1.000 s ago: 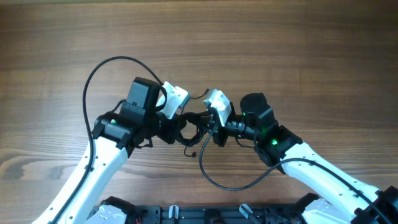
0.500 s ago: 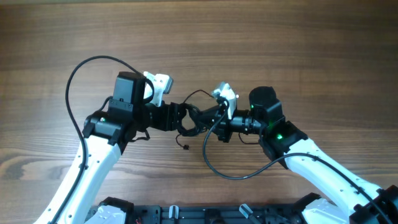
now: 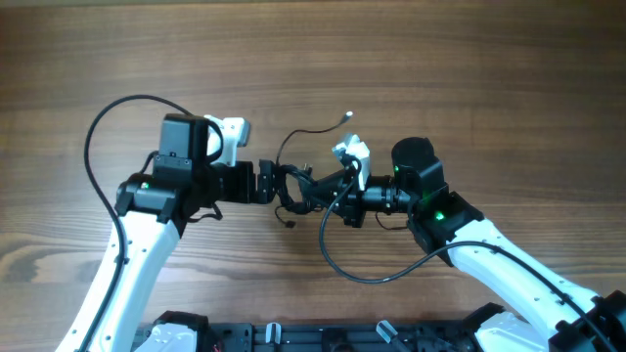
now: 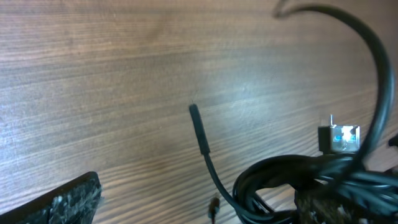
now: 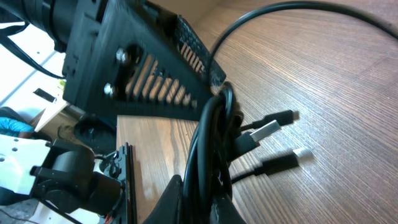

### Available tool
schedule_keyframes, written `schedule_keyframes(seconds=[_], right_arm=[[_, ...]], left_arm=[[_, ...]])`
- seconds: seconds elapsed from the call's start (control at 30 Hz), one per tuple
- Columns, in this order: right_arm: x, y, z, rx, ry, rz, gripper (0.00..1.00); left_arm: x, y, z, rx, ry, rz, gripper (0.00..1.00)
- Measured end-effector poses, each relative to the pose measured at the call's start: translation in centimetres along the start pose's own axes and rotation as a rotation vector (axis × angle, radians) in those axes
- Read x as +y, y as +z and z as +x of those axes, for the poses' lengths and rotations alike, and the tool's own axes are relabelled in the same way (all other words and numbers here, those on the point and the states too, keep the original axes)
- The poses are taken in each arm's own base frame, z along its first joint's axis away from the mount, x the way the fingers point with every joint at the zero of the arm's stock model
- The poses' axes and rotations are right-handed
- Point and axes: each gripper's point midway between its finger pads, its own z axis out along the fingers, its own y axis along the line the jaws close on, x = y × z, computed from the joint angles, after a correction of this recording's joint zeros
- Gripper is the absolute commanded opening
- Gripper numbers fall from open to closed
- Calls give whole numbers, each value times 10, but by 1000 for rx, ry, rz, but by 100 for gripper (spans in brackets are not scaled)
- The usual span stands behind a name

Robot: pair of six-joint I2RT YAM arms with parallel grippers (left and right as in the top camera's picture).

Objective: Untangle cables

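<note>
**A:** Which step is in hand?

**B:** The pulling-apart, I'd judge. The cables (image 3: 298,191) sit as one dark knot over the middle of the table (image 3: 440,59), strung between the left gripper (image 3: 266,183) and the right gripper (image 3: 337,188).

**A:** Who has hold of them?

**B:** The right one does. Its jaws are pinched close on several strands, and in its wrist view the cords run straight down into them. The left jaws stand wide apart. One finger (image 4: 62,199) sits at the far lower left of its wrist view, with the bunch off at the lower right. It looks hooked into the loops rather than clamped, though I can't be sure.

**A:** How do the cables look?

**B:** Thin, black and glossy, coiled over themselves several times. One strand arcs free, away from the arms, to a pale tip (image 3: 349,115). The right wrist view shows three plugs (image 5: 277,118) poking out of the bunch, one silver-ended and one white-tipped. A short loose end (image 4: 198,127) shows in the left wrist view.

**A:** And the next move?

**B:** The knot isn't loose yet. The left jaws should close on a single loop or plug end, then draw away gently. Hauling on the whole bunch would likely cinch it tighter.
</note>
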Motion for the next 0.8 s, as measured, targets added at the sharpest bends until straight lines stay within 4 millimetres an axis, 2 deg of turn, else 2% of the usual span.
schedule_keyframes(seconds=[0.03,0.07,0.13,0.6,0.8], right_arm=[[2,0,4,15,20,-13,4],[5,0,8,26,26,-33,4],[11,2,12,43,46,-57,4],[11,2,13,48,73,-55,4],[10,2,13,47,77,-54,4]], left_arm=[[2,-1,-4,-17,-17,3,100],[13,-6,-17,-70,-53,-24,100],[25,-9,-21,-90,-104,-53,100],[25,-10,-25,-106,-189,-49,100],[30,-1,-19,-66,-258,-55,100]])
